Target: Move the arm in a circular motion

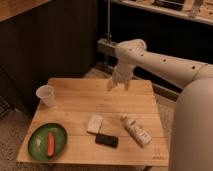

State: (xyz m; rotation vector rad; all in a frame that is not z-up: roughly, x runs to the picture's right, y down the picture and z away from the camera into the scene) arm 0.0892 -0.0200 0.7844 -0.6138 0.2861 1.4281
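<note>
The arm point(165, 62) is cream-white with thick tubular segments and small dark holes. It reaches in from the right over the wooden table point(80, 102). Its rounded joint point(131, 50) bends downward above the table's far edge. The gripper point(118, 87) hangs at its tip, pointing down high above the far middle of the tabletop. Its prongs stand apart and hold nothing.
A white cup point(45, 95) stands at the table's left. A green plate point(40, 145) with an orange carrot point(51, 143) sits at the front left. A white packet point(94, 123), a black object point(106, 140) and a lying white bottle point(136, 130) are near the front middle. Dark cabinets stand behind.
</note>
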